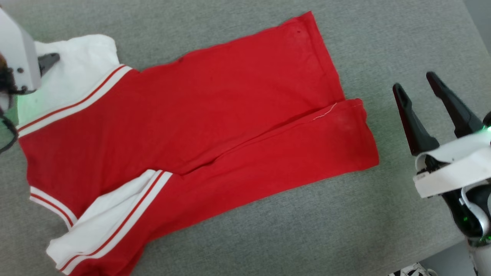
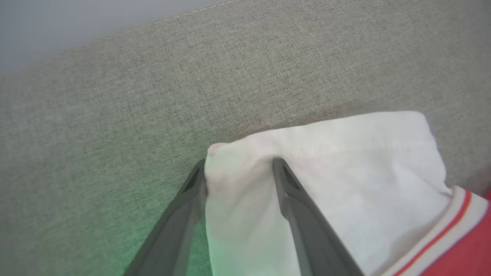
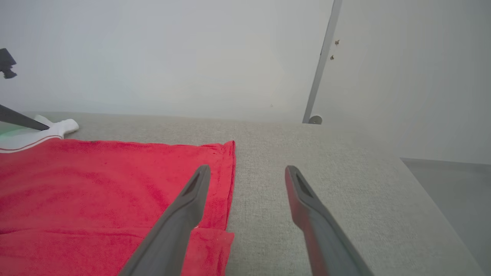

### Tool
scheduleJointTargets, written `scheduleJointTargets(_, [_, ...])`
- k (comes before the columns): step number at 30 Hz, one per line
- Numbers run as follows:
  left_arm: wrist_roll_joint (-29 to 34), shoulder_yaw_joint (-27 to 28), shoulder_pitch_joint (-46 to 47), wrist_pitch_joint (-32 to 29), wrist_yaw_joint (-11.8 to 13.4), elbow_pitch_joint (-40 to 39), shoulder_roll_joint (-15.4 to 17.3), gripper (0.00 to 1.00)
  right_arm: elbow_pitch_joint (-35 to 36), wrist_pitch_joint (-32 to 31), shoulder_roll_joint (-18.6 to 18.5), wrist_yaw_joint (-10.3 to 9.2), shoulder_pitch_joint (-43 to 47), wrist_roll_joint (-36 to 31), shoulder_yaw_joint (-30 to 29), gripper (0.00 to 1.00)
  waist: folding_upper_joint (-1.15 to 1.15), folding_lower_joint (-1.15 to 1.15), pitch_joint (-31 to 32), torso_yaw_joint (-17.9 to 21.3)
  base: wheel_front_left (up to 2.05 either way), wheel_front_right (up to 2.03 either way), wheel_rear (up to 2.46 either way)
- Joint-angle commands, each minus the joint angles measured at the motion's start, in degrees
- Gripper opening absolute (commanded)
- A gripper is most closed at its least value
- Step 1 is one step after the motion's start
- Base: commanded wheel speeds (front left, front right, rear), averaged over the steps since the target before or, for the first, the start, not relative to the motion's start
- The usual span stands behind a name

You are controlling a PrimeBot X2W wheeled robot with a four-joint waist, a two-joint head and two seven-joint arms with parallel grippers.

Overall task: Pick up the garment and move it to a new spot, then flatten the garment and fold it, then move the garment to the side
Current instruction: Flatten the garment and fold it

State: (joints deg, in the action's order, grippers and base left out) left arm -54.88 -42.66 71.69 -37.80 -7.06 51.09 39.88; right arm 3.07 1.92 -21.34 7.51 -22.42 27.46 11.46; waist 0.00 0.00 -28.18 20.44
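While the left hand point(image 2: 238, 161) straddles one sleeve point(image 2: 345, 172), the garment point(image 1: 191, 126) lies spread.

The red garment point(image 1: 230, 107) has white sleeves point(image 1: 76, 69) with red-striped trim point(image 1: 76, 104).

1. You have one red jersey shirt point(image 1: 215, 115) with red-and-white striped trim.
2. On it you can count two white short sleeves: the upper sleeve point(image 1: 76, 69) and the lower sleeve point(image 1: 115, 207).
3. You have two tools, the left tool point(image 2: 238, 164) and the right tool point(image 1: 414, 81), with two long dark fingers each, four in all.
4. One grey woven-fabric surface point(image 1: 383, 38) lies beneath.
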Motion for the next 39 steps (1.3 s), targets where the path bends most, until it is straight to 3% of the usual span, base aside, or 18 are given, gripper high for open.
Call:
scheduleJointTargets(1, [-0.89,-1.3,-1.98,-1.41,-0.42,0.56,-1.87,0.0,0.3,-1.02,-0.8,-0.04,-2.26,1.11,1.03,1.0,0.0,0.0,-0.64,-0.93,0.0,0.0,0.0])
scheduleJointTargets(5, [-1.16,-1.85,-1.47,-0.51,-0.44,-0.2,-2.28,0.0,-0.69,-4.57,-2.62,-0.05,-6.7,4.05,3.07,1.0,0.0,0.0,-1.16,-2.15,0.0,0.0,0.0])
scheduleJointTargets(11, [-2.53,-4.08,-0.35,0.18,-0.49,-3.58,-4.03,0.0,-10.31,-18.21,-6.44,-0.04,-21.51,5.34,9.56,1.0,0.0,0.0,-2.67,-5.86,0.0,0.0,0.0])
scheduleJointTargets(17, [-3.43,-6.0,1.85,1.72,-0.51,-6.05,-6.09,0.0,-23.67,-29.74,-4.3,-0.04,-36.6,10.35,14.67,1.0,0.0,0.0,-5.01,-9.91,0.0,0.0,0.0])
scheduleJointTargets(24, [-3.97,-9.05,2.9,3.51,-0.51,-7.7,-7.56,0.0,-37.61,-39.05,-2.93,-0.04,-46.16,12.48,21.27,1.0,0.0,0.0,-6.65,-12.99,0.0,0.0,0.0])
scheduleJointTargets(36, [-6.15,-13.55,4.1,5.01,-0.5,-8.56,-8.3,0.0,-47.96,-40.19,-4.94,-0.07,-48.27,16.06,25.89,1.0,0.0,0.0,-7.55,-14.47,0.0,0.0,0.0])
scheduleJointTargets(37, [-6.42,-13.83,4.26,5.1,-0.5,-8.53,-8.3,0.0,-48.29,-40.14,-5.37,-0.07,-48.38,15.98,26.61,0.93,0.0,0.0,-7.55,-14.49,0.0,0.0,0.0])
scheduleJointTargets(38, [-6.65,-14.08,4.4,5.18,-0.5,-8.47,-8.28,0.0,-48.39,-39.99,-5.72,-0.07,-48.31,16.03,27.25,0.52,0.0,0.0,-7.53,-14.5,0.0,0.0,0.0])
scheduleJointTargets(39, [-6.93,-14.23,4.53,5.32,-0.5,-8.38,-8.26,0.0,-48.53,-39.82,-5.92,-0.07,-48.1,16.45,27.72,0.26,0.0,0.0,-7.51,-14.48,0.0,0.0,0.0])
